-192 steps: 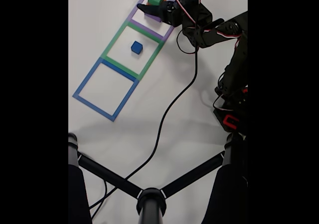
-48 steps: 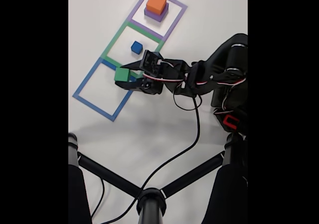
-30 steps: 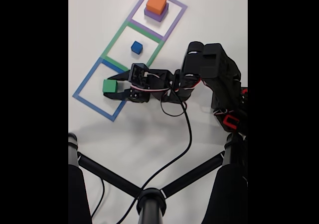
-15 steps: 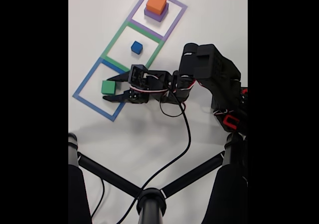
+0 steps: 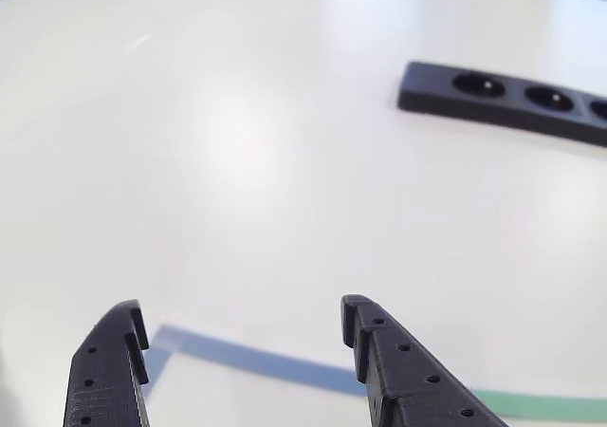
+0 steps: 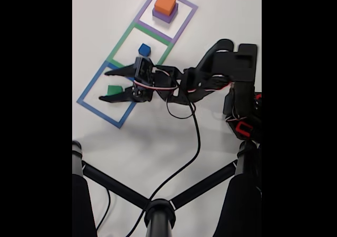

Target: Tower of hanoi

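In the fixed view the green block (image 6: pixel 114 90) lies on the table inside the blue tape square (image 6: pixel 89 104). My gripper (image 6: pixel 105 86) hovers over it, open, one finger on each side and touching nothing. The small blue cube (image 6: pixel 144 49) sits in the green tape square (image 6: pixel 120 39). The orange block (image 6: pixel 165 3) is stacked on the purple block (image 6: pixel 164 16) in the purple tape square at the top. In the other view the gripper (image 5: pixel 239 315) is open, and only bare white table and a strip of blue tape (image 5: pixel 256 359) show between the fingers.
A black bar with round holes (image 5: pixel 503 100) lies on the table far ahead in the other view. In the fixed view a black cable (image 6: pixel 196 142) runs down from the arm. A black stand with spread legs (image 6: pixel 158 210) fills the bottom of that view.
The gripper carried the green block into the blue square, opened and let it go. Since half a second ago it has lifted off the block, with its jaws wider apart.
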{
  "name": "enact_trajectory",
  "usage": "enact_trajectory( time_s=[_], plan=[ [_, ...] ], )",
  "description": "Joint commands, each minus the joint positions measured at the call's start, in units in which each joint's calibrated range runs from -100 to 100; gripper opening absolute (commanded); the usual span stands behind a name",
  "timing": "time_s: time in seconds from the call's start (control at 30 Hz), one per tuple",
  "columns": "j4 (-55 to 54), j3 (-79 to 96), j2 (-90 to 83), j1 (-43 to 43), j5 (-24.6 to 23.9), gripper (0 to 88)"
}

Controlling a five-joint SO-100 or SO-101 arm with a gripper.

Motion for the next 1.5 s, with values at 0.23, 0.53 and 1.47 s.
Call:
enact_trajectory(
  time_s=[0.23,0.53,1.47],
  plan=[
    [63.4,-4.16,-48.0,6.67,-16.61,5.0],
    [108.07,-24.79,-56.89,12.55,-21.02,1.2],
    [87.19,3.47,-66.83,25.13,4.53,18.3]
  ],
)
